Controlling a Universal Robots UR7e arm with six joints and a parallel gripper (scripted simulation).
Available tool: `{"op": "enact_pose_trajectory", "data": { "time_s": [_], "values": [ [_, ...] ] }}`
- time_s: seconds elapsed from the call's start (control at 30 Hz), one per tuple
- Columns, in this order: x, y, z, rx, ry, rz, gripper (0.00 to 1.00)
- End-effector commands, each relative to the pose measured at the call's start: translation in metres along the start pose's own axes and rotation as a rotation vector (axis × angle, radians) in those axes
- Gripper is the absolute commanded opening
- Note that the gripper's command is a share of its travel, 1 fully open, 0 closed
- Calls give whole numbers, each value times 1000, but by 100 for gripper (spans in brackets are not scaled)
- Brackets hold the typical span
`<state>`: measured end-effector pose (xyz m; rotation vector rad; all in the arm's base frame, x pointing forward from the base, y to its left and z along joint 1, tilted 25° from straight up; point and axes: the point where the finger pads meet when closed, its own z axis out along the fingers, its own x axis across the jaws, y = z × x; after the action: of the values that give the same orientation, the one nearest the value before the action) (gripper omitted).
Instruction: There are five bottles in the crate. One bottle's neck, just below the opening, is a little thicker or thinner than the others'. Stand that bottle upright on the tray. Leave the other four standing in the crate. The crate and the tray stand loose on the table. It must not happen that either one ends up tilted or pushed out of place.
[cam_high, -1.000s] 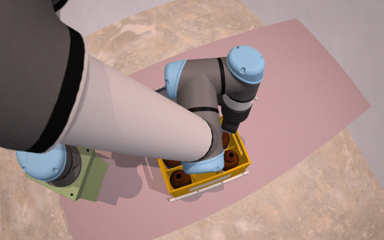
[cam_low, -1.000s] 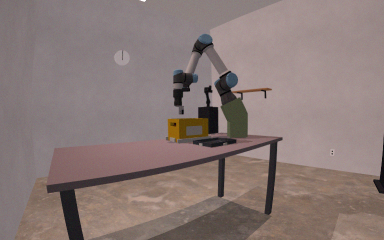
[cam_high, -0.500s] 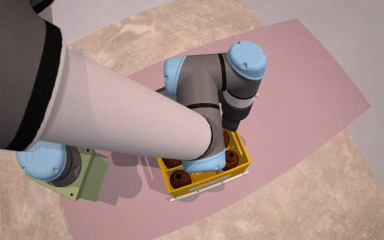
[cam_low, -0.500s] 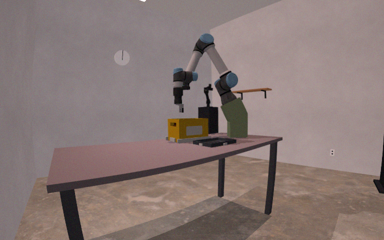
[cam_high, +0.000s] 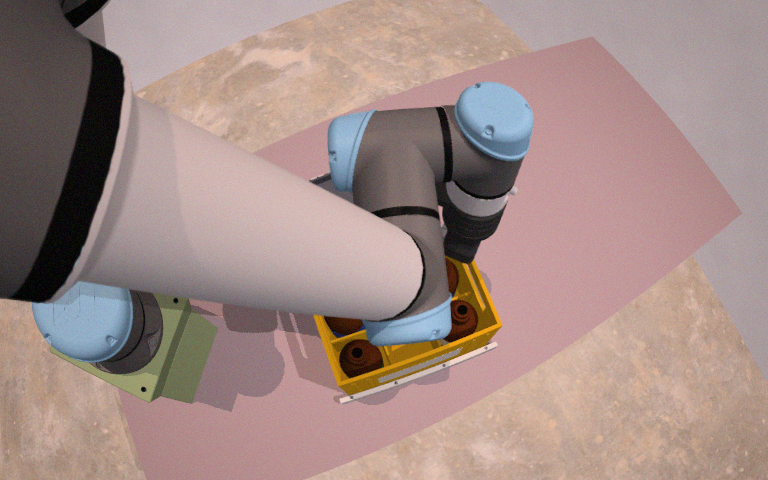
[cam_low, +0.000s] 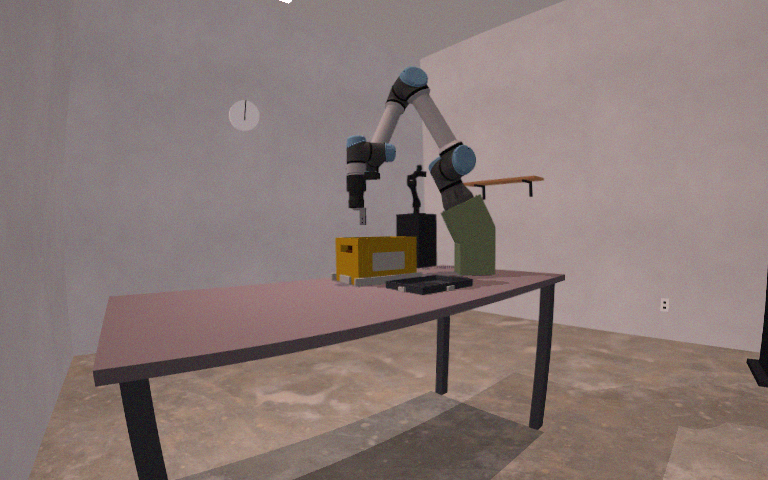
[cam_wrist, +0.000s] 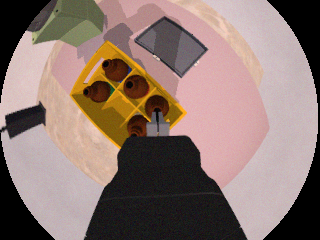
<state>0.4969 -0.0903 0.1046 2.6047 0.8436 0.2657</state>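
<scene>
We see the arm (cam_low: 396, 113) bent over, its gripper (cam_low: 362, 216) clenched on nothing, hanging above the crate (cam_low: 376, 257). All five bottles (cam_wrist: 136, 86) stand inside; the tray (cam_low: 428, 283) lies beside it.

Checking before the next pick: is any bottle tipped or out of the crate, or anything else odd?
Nothing stands out. In the wrist view all five bottles stand in the yellow crate; the dark tray beside it holds nothing. The pincer hangs shut and empty above the crate.

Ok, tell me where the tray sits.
In the exterior view the black tray lies flat on the table, beside the yellow crate, in front of the arm's green pedestal.
</scene>
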Motion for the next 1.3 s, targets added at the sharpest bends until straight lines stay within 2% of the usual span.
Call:
{"op": "enact_pose_trajectory", "data": {
  "time_s": [0.0, 0.5, 0.63, 0.73, 0.9, 1.0, 1.07, 1.17, 1.27],
  "values": [
    [2, 1, -2, -4, 3, -1, 0],
    [2, 1, -2, -4, 3, -1, 0],
    [-7, 0, -1, 0, 1, 0, 0],
    [-23, 0, -1, 2, 0, 1, 0],
    [-71, -6, -2, 9, -1, 1, 0],
    [-92, -11, -2, 10, -1, 1, 0],
    [-92, -11, -2, 10, -1, 1, 0],
    [-124, -22, -3, 10, -1, 1, 0],
    [-143, -30, -2, 9, 0, 1, 0]
  ]
}}
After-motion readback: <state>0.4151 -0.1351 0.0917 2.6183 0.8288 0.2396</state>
